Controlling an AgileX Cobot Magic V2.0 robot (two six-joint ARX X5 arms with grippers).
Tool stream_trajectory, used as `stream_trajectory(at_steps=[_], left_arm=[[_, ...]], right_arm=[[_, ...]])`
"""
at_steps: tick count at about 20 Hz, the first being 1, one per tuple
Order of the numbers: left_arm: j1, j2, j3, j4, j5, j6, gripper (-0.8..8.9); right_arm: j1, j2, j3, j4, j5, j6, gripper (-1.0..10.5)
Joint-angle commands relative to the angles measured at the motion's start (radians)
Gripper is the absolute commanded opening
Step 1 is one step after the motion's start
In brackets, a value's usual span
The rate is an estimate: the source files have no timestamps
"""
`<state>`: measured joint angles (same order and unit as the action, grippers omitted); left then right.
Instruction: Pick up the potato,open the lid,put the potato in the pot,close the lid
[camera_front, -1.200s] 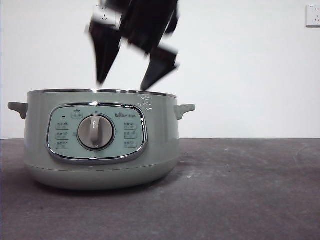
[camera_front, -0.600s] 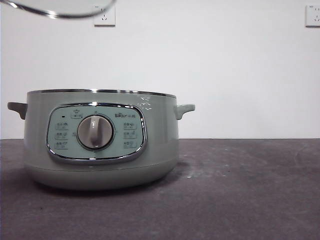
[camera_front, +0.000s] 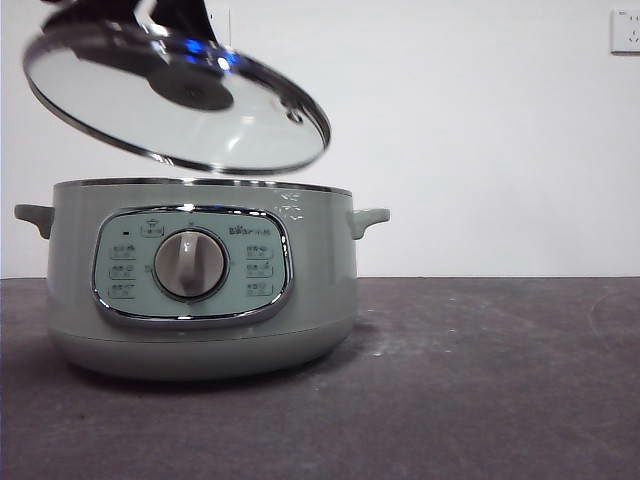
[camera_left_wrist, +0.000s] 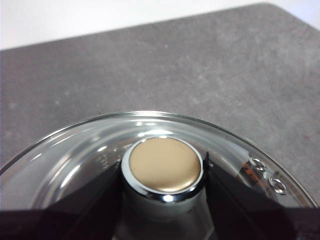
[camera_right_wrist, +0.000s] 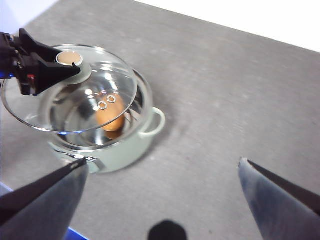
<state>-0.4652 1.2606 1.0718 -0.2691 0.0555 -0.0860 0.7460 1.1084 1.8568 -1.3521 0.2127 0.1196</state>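
Note:
The sage-green pot (camera_front: 200, 290) stands left of centre on the table, with no lid on its rim. The potato (camera_right_wrist: 110, 116) lies inside it, visible through the glass in the right wrist view. The glass lid (camera_front: 200, 120) hangs tilted just above the pot, its lower edge toward the pot's right side. My left gripper (camera_left_wrist: 164, 172) is shut on the lid's knob (camera_left_wrist: 162, 162), one jaw on each side. My right gripper (camera_right_wrist: 162, 161) is open and empty, high above the table and off to one side of the pot (camera_right_wrist: 135, 145).
Bare grey table (camera_front: 480, 380) stretches to the right of the pot. A white wall with a socket (camera_front: 625, 30) stands behind. The pot's side handles (camera_front: 368, 218) stick out on both sides.
An open gripper that hung over the pot a second ago has left the front view. The lid has come down from the top left corner and now hangs tilted over the pot.

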Motion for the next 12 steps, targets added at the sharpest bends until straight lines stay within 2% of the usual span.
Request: stream_trajectory(at_steps=[1, 12], left_arm=[[-0.012, 0.031, 0.01, 0.073, 0.003, 0.01, -0.09], [-0.034, 0.146, 0.01, -0.018, -0.002, 0.012, -0.09]], right_arm=[[0.001, -0.01, 0.001, -0.014, 0.027, 0.022, 5.0], [0.001, -0.011, 0.001, -0.015, 0.03, 0.023, 5.0]])
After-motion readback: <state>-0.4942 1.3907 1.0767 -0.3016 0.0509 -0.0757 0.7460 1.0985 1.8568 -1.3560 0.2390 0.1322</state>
